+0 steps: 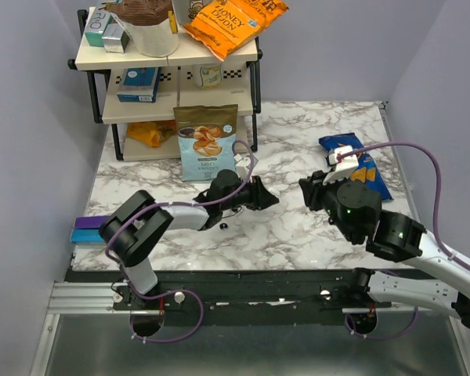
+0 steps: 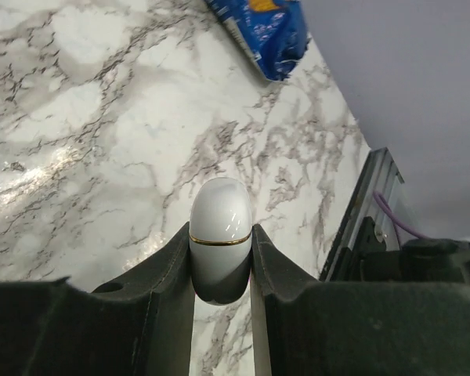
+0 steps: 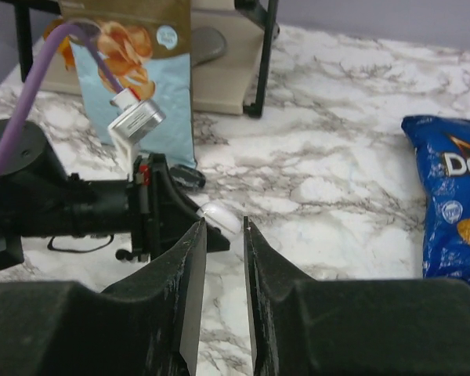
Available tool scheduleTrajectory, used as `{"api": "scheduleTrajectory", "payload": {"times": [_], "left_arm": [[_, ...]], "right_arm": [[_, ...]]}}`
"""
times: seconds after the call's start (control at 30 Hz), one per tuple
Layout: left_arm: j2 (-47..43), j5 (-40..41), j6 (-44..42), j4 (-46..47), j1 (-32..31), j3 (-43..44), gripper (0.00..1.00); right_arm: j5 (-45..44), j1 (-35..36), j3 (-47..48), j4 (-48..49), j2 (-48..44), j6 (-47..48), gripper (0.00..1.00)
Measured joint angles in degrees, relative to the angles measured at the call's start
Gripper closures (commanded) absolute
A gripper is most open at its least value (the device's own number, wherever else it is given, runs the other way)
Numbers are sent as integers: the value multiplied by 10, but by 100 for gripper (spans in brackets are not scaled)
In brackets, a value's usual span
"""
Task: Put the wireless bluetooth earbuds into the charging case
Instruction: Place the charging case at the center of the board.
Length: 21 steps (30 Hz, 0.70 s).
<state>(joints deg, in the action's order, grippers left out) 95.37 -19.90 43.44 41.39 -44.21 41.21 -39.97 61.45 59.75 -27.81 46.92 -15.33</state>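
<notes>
charging case: glossy white ovoid; gold band

Laboratory robot cell: marble-patterned table boxed by plain grey walls, aluminium rail along its near edge.

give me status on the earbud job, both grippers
Left gripper shut on white charging case, lid closed. Right gripper open, empty, facing the case. One small black earbud loose on the table, other not seen. Nothing blocking.
</notes>
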Motion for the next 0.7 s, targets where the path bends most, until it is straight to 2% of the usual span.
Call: {"api": "scheduleTrajectory", "payload": {"times": [0.27,0.5,0.7], "left_arm": [[139,17,41,-27,-1,103,100],[201,38,46,-81,-2,160,100],[211,53,41,-138,-3,193,85]], "right_arm": [[1,0,-55,-10,-38,-38,64],[3,0,-63,-17,-42,-49,62],[3,0,-63,-19,-42,-52,60]]}}
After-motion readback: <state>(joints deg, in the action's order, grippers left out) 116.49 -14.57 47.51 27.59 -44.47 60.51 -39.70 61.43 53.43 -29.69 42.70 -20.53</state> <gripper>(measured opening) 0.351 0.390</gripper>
